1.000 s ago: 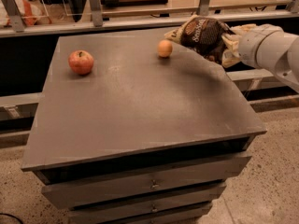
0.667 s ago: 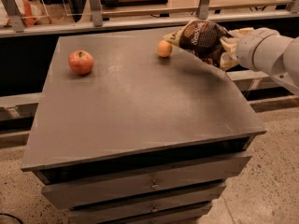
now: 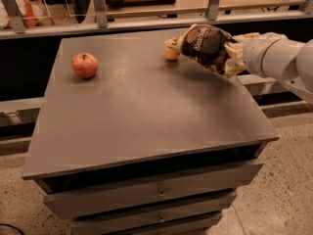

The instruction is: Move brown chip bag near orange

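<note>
The brown chip bag (image 3: 204, 45) is dark brown with cream-yellow edges and white lettering. It hangs tilted in the air above the far right part of the grey table (image 3: 146, 106). My gripper (image 3: 234, 58) comes in from the right on a white arm and is starting to open at the bag's right end. The orange (image 3: 171, 54) is small and pale orange. It sits on the table at the far edge, just below and left of the bag's left tip, partly covered by it.
A red apple (image 3: 84, 65) sits on the far left of the table. The table has drawers (image 3: 159, 194) below its front edge. A rail with metal posts (image 3: 99, 6) runs behind the table.
The bag and my gripper have shifted slightly left and toward the orange, so the bag's left tip now overlaps it. The apple and orange have not moved.
</note>
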Available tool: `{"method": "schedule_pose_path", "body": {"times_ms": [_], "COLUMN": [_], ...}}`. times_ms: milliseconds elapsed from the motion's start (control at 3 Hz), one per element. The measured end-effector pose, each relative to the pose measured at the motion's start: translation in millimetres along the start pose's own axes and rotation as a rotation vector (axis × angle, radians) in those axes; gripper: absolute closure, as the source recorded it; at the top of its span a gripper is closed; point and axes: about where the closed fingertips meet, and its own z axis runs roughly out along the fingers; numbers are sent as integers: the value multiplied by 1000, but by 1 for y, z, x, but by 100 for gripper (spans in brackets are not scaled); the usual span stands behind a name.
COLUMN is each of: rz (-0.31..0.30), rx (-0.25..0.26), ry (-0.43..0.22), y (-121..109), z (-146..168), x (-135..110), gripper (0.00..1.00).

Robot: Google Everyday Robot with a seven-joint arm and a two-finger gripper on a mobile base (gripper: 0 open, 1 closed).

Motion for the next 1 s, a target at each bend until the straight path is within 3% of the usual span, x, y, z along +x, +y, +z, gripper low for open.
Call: {"method": "schedule_pose_path", "body": {"times_ms": [1000], "rz": [20], "rx": [-49], "ry": [7], "y": [14], "z": [-10], "x": [4], "gripper": [14]}}
